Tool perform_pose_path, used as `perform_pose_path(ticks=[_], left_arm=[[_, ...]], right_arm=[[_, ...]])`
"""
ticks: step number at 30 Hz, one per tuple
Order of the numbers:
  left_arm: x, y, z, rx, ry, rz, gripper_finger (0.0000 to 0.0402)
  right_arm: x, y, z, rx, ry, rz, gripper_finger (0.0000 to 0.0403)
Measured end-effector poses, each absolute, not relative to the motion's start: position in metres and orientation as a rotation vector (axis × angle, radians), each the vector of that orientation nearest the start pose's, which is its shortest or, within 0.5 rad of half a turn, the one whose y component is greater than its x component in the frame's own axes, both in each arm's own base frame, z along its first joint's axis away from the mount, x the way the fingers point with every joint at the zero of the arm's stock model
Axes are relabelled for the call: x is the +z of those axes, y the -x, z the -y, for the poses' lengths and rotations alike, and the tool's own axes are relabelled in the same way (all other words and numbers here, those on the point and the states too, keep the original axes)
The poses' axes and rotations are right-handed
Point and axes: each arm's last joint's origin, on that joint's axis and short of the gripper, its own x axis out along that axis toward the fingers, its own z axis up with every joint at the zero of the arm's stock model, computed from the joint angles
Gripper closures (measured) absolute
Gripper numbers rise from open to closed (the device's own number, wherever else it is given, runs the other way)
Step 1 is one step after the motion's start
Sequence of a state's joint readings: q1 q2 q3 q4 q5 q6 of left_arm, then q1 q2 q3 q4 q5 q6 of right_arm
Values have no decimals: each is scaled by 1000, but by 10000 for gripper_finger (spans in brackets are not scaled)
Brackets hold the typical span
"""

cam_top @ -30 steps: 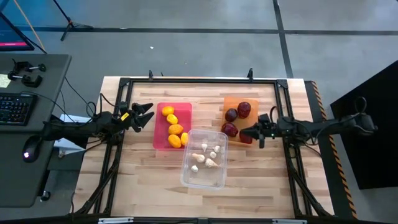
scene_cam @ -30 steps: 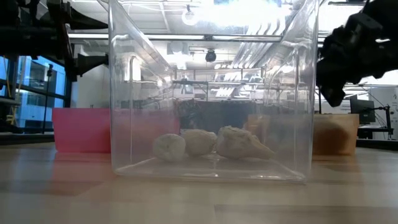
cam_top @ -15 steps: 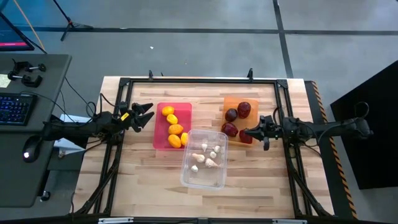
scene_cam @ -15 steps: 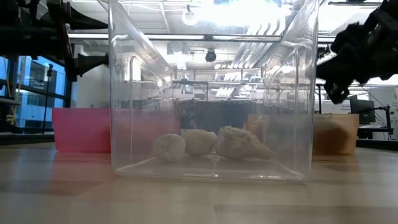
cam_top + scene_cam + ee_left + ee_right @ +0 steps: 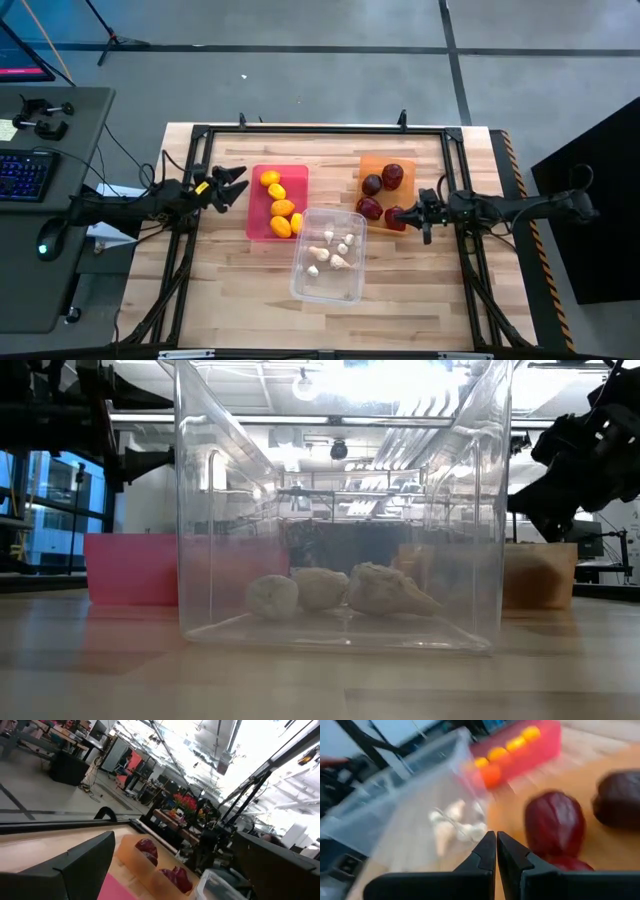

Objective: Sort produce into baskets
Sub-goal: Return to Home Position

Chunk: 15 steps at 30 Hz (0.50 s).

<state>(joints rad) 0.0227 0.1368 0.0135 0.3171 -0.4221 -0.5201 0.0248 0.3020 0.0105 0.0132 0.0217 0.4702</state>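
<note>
Three baskets stand mid-table. The pink basket point(image 5: 254, 208) holds several yellow-orange lemons point(image 5: 280, 200). The orange basket point(image 5: 371, 164) holds dark red beets point(image 5: 384, 179). The clear basket point(image 5: 345, 291) nearer the front holds whitish garlic bulbs point(image 5: 334, 250), which lie on its floor point(image 5: 330, 592). My right gripper point(image 5: 394, 214) is shut and hovers level over the orange basket's near right corner, with beets point(image 5: 554, 822) just beyond its tips point(image 5: 496, 845). My left gripper point(image 5: 236, 186) waits open, left of the pink basket.
A black metal frame point(image 5: 320, 130) runs around the wooden table top. Bare wood lies in front of the clear basket and along the near edge. A desk with a keyboard and a mouse point(image 5: 45, 247) stands off the table's left side.
My right gripper has drawn back a little from the orange basket toward the table's right edge and has sunk slightly. The produce and the baskets have stayed where they were.
</note>
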Motion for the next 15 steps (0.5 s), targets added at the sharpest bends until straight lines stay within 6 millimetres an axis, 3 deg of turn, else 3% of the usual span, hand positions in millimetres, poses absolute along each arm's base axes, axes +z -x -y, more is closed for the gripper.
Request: perform_pose_path(ticks=[15], left_arm=[[184, -98, -15, 401, 541, 278, 12]], right_arm=[[175, -97, -2, 32, -473, 86, 398]])
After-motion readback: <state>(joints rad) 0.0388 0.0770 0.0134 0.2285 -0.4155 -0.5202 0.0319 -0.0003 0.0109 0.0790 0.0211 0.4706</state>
